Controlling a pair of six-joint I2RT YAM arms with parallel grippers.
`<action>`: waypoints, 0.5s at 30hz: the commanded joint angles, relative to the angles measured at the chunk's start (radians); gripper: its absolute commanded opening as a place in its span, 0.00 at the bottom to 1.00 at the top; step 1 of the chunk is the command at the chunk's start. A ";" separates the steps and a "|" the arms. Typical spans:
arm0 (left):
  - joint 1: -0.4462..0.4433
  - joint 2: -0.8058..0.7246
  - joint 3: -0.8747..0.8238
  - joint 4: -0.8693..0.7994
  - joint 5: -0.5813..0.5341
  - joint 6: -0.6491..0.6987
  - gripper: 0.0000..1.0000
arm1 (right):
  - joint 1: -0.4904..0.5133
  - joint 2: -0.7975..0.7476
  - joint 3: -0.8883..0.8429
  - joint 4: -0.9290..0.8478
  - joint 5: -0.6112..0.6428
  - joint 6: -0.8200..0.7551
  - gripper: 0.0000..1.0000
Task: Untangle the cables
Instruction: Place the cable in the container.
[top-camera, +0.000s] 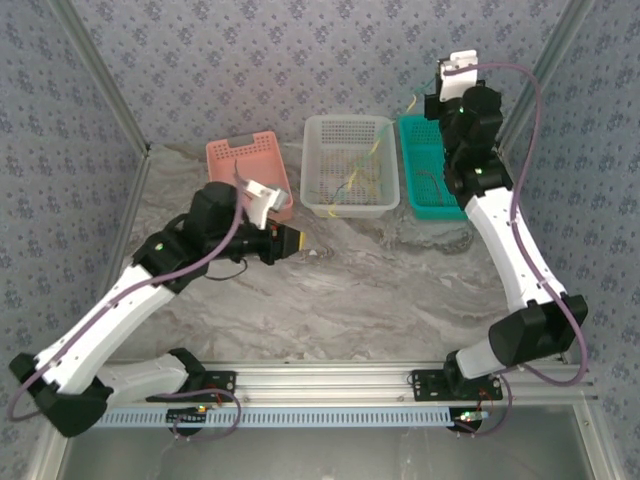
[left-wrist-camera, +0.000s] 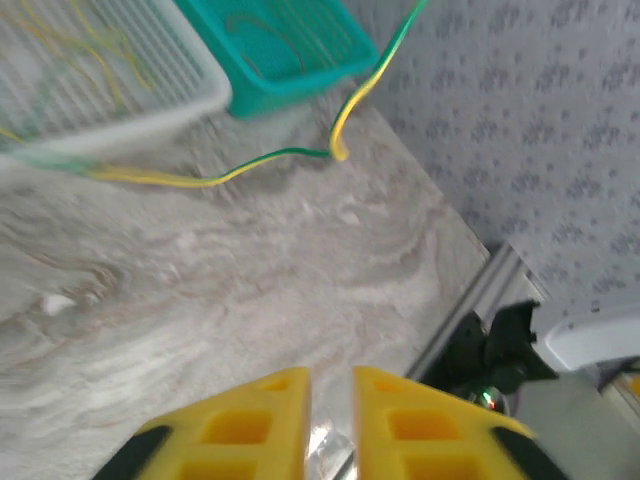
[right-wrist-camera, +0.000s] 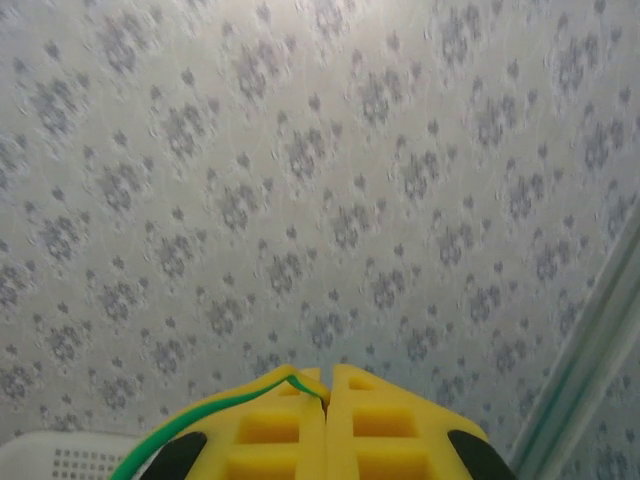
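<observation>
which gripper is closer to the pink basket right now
left. the left gripper sits just in front of the pink basket, off its near corner; the right gripper is raised above the teal basket, with the white basket between them.

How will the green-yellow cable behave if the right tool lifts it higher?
Likely floppy: the green-yellow cable sags and kinks in the air rather than holding a line. Probably light: the shut right tool carries it by a fingertip pinch. It may snag, since its far end runs toward the white basket.
</observation>
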 joint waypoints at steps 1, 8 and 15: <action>-0.002 -0.127 -0.045 0.047 -0.239 -0.158 0.31 | 0.000 0.091 0.132 -0.261 0.205 0.150 0.00; 0.002 -0.204 -0.157 0.052 -0.377 -0.291 0.43 | 0.002 0.384 0.545 -0.955 0.382 0.543 0.00; -0.008 -0.060 -0.225 0.273 -0.259 -0.399 0.49 | -0.031 0.566 0.684 -1.174 0.107 0.759 0.00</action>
